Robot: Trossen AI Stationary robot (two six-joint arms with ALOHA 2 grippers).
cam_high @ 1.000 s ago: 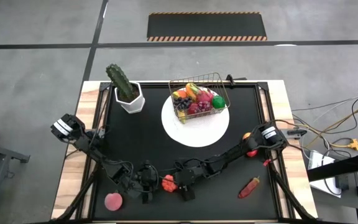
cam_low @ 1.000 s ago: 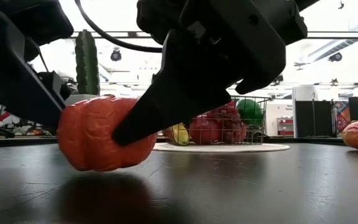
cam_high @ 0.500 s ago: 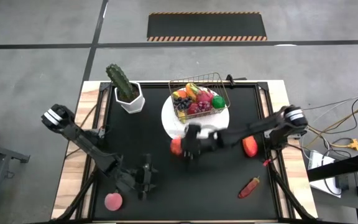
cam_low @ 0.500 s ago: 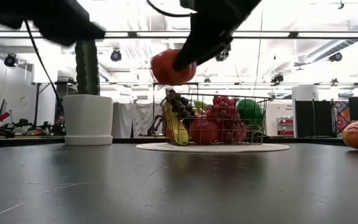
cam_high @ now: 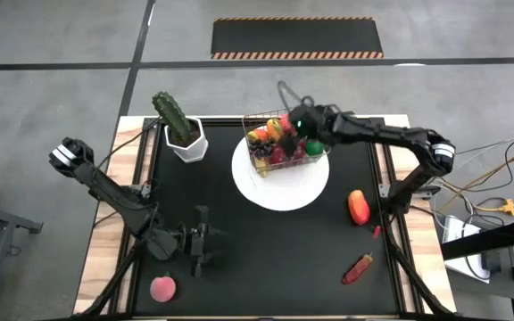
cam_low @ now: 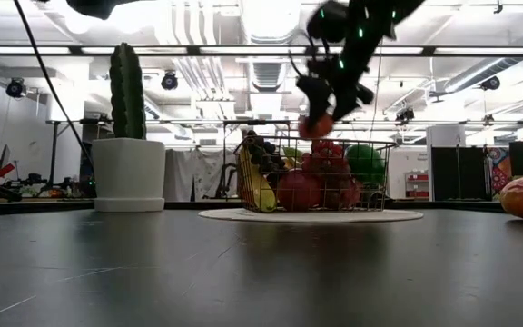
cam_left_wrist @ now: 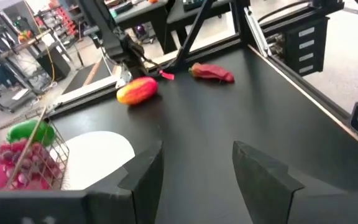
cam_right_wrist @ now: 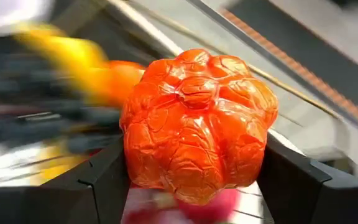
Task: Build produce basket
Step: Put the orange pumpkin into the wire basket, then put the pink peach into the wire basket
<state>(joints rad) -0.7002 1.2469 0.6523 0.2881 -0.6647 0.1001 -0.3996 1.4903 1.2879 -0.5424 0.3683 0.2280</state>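
Black counter (cam_high: 266,241), white plate (cam_high: 279,192), and on it the basket (cam_high: 286,143), already heaped. Right tool (cam_high: 298,124) hovers directly above it, clamped on a bumpy red-orange piece (cam_right_wrist: 197,124) — straight down is the drop. Left tool (cam_high: 199,242) waits spread apart, near edge.

I'm running this rig in what looks like a lab or workshop hall: bare concrete floor (cam_high: 52,134) around the table (cam_high: 266,232), a hazard-striped mat (cam_high: 297,37) beyond it, exposed ceiling ducts (cam_low: 216,27) overhead, and shelving racks (cam_left_wrist: 17,62) behind the table.
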